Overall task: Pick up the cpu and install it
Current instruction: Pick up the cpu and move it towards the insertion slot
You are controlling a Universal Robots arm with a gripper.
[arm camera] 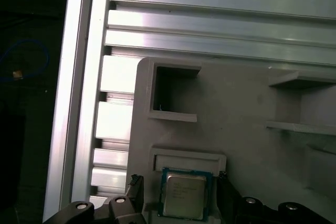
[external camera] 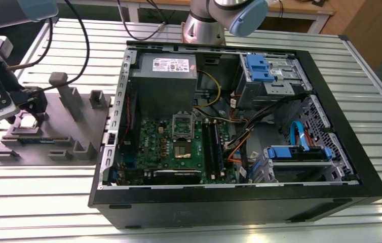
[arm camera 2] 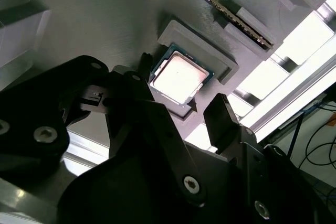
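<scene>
The cpu [arm camera: 184, 195] is a small silvery square chip with a pale green rim, lying flat in a shallow pocket of the grey fixture plate [external camera: 63, 131] at the exterior view's left. My gripper [external camera: 27, 109] hangs just above that pocket, open. In both wrist views its black fingers [arm camera 2: 221, 120] stand on either side of the cpu [arm camera 2: 178, 80] with gaps between them and the chip. The green board [external camera: 177, 147] lies inside the open computer case [external camera: 245, 202], with the socket [external camera: 183, 150] near its middle.
A long memory stick [arm camera 2: 226, 11] rests on edge in the fixture beside the cpu pocket. Grey posts [external camera: 66, 93] rise from the fixture. A grey metal box [external camera: 164, 76], blue drive brackets [external camera: 259, 68] and loose cables crowd the case. The table is slatted aluminium [external camera: 42, 202].
</scene>
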